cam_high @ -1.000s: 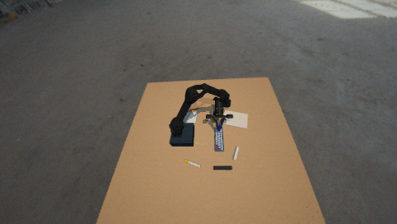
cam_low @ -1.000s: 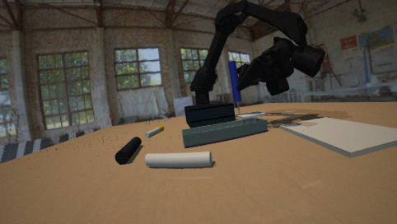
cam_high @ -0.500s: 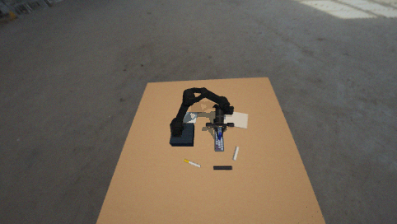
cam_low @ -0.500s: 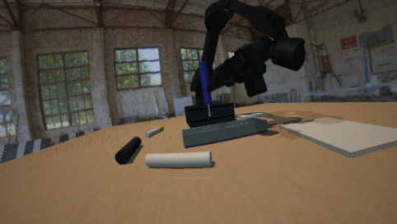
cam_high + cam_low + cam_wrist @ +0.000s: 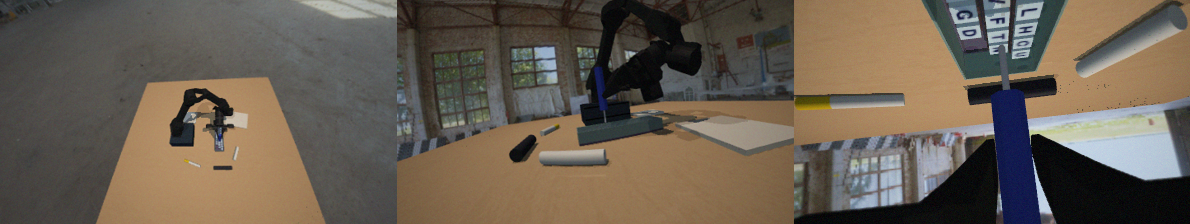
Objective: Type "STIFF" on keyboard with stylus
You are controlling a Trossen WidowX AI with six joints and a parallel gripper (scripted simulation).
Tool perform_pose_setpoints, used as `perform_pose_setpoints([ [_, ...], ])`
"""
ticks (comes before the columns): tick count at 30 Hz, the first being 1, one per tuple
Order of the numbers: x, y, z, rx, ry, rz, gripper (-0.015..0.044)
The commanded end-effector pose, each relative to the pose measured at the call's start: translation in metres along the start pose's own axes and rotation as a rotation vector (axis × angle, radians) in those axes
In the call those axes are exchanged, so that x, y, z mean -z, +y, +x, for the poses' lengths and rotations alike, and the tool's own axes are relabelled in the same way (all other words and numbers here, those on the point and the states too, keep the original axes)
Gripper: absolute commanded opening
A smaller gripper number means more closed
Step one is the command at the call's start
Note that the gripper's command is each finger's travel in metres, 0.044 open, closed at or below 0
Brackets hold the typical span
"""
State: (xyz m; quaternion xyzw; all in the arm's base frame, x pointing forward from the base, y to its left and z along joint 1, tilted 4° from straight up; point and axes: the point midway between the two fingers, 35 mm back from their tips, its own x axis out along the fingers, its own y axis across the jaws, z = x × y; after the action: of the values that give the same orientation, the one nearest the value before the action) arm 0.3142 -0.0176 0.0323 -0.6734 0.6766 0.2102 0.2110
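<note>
Jaws pinching blue stylus (image 5: 1012,145), long axis running straight out from gripper (image 5: 1014,165) twd keyboard (image 5: 994,37). Grey tip sits over the end row, by the key below T in wrist view; letter hidden. No containers on counter (image 5: 255,185). Next press likely needs a short downward push.

Beside me a white cylinder (image 5: 573,157), a black cylinder (image 5: 522,147) and a yellow-tipped marker (image 5: 549,129) are lying apart; a pale slab (image 5: 743,133) is resting farther off.

Soft daylight, faint shadows, low resolution
</note>
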Motion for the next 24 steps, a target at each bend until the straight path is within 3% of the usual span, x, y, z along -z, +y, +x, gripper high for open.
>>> perform_pose_setpoints([
  [1, -0.0029, -0.0002, 0.0030, -0.002, 0.006, -0.009, 0.0081],
  [24, -0.0102, -0.0003, 0.0074, -0.002, 0.006, -0.009, 0.0081],
])
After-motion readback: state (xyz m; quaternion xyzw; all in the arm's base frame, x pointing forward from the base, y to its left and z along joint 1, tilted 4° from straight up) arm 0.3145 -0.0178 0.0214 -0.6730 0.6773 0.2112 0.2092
